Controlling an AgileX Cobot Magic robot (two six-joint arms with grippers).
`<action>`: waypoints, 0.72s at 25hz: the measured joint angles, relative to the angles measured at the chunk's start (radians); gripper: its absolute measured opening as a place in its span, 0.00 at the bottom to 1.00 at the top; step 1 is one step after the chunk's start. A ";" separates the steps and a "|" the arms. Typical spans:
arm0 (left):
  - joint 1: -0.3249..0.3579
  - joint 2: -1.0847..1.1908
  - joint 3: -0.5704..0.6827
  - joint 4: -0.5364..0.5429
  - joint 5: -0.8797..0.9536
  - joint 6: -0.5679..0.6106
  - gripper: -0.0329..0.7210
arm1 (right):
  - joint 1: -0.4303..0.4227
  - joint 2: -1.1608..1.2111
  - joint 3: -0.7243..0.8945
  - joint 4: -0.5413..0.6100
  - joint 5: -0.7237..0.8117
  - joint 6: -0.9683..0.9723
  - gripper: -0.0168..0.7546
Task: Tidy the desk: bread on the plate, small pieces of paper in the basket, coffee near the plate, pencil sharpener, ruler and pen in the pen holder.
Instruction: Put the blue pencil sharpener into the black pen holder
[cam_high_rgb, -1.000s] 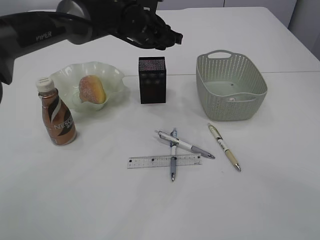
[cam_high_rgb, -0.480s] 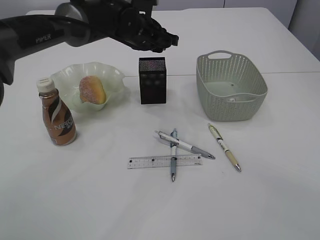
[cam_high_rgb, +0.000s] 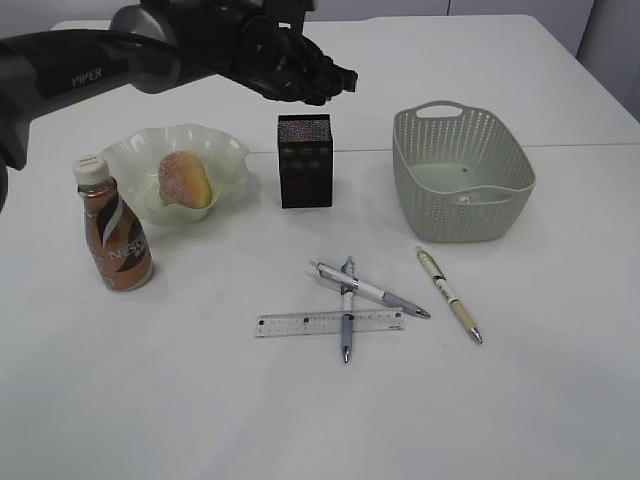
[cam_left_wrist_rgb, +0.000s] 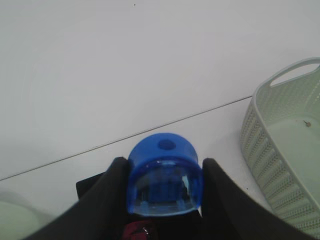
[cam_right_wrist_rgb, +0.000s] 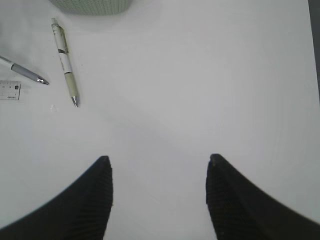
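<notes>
White tabletop (cam_high_rgb: 150, 400), exterior view: left arm (cam_high_rgb: 90, 65) marked "PIPER", its gripper (cam_high_rgb: 318, 82) hovering above the black pen holder (cam_high_rgb: 304, 160); one coffee bottle (cam_high_rgb: 113, 226) with a partly readable "NES..." label beside the plate (cam_high_rgb: 225, 150), one bread (cam_high_rgb: 184, 179) on it; one basket (cam_high_rgb: 462, 172), one ruler (cam_high_rgb: 328, 322), three pens — two crossed (cam_high_rgb: 346, 305), one apart (cam_high_rgb: 449, 294). Left wrist view: fingers (cam_left_wrist_rgb: 112, 192) clamped on one blue pencil sharpener (cam_left_wrist_rgb: 165, 175), basket at right. Right wrist view: right gripper (cam_right_wrist_rgb: 159, 192) jaws apart, empty, over bare table — pens beyond.
</notes>
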 joint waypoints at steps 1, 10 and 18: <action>0.000 0.000 0.000 0.000 0.000 0.000 0.42 | 0.000 0.000 0.000 0.000 0.000 0.000 0.63; 0.000 0.000 0.000 0.010 0.022 0.000 0.42 | 0.000 0.000 0.000 -0.011 0.000 0.000 0.63; 0.000 0.000 0.000 0.020 0.031 0.000 0.42 | 0.000 0.000 0.000 -0.011 0.000 0.000 0.63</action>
